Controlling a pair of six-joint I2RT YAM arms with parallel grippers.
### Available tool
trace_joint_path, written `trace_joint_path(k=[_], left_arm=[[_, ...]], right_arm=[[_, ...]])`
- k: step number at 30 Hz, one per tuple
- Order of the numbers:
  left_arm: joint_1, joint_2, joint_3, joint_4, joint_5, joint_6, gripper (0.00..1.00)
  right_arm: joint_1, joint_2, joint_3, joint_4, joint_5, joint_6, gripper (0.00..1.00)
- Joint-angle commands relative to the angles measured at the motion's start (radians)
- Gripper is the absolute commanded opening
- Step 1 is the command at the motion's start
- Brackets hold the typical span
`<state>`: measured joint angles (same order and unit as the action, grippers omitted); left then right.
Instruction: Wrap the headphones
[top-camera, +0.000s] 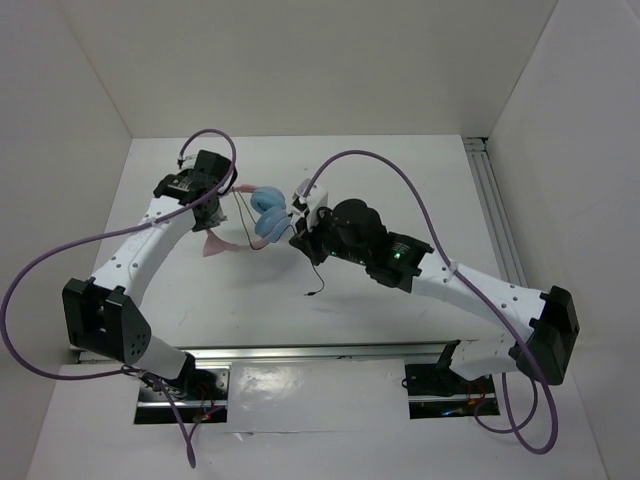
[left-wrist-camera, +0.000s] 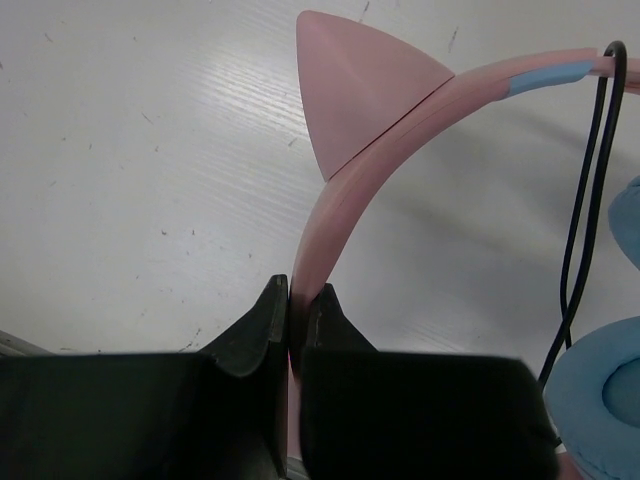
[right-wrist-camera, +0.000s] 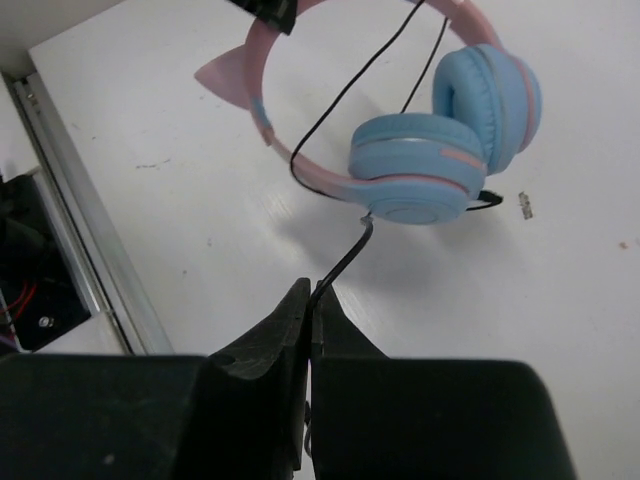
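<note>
While the left pincer (left-wrist-camera: 290, 300) clenches the pink cat-eared headband (left-wrist-camera: 345, 190) of the small blue-cupped headphones (top-camera: 266, 214), the right pincer (right-wrist-camera: 311, 296) pinches their thin black cord (right-wrist-camera: 343, 258); they hang between both arms above the white tabletop (top-camera: 400, 175).

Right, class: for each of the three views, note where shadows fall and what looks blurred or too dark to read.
Top external: even, soft light; the headphones small but sharp, faint shadows on the table. Left wrist: headband crisp, soft shadow beside it; left gripper dark, detail lost. Right wrist: pale shadow beneath the ear cups; cord sharp; right gripper nearly black.
</note>
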<state>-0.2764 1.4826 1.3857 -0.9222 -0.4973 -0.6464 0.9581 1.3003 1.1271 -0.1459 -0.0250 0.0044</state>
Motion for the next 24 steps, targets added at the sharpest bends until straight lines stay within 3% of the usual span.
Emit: trace_joint_path(k=[1, 11, 19, 24], left_arm=[[0.045, -0.016, 0.047, 0.046, 0.048, -0.016, 0.0], [0.141, 0.004, 0.067, 0.065, 0.175, -0.055, 0.0], [0.171, 0.004, 0.047, 0.085, 0.184, -0.064, 0.0], [0.19, 0.004, 0.038, 0.094, 0.209, -0.064, 0.0]], right_arm=[[0.022, -0.01, 0.001, 0.002, -0.084, 0.0, 0.0], [0.142, 0.017, -0.046, 0.043, -0.196, 0.02, 0.0], [0.198, 0.06, 0.002, 0.068, -0.26, 0.029, 0.0], [0.199, 0.103, 0.033, 0.109, -0.381, 0.029, 0.0]])
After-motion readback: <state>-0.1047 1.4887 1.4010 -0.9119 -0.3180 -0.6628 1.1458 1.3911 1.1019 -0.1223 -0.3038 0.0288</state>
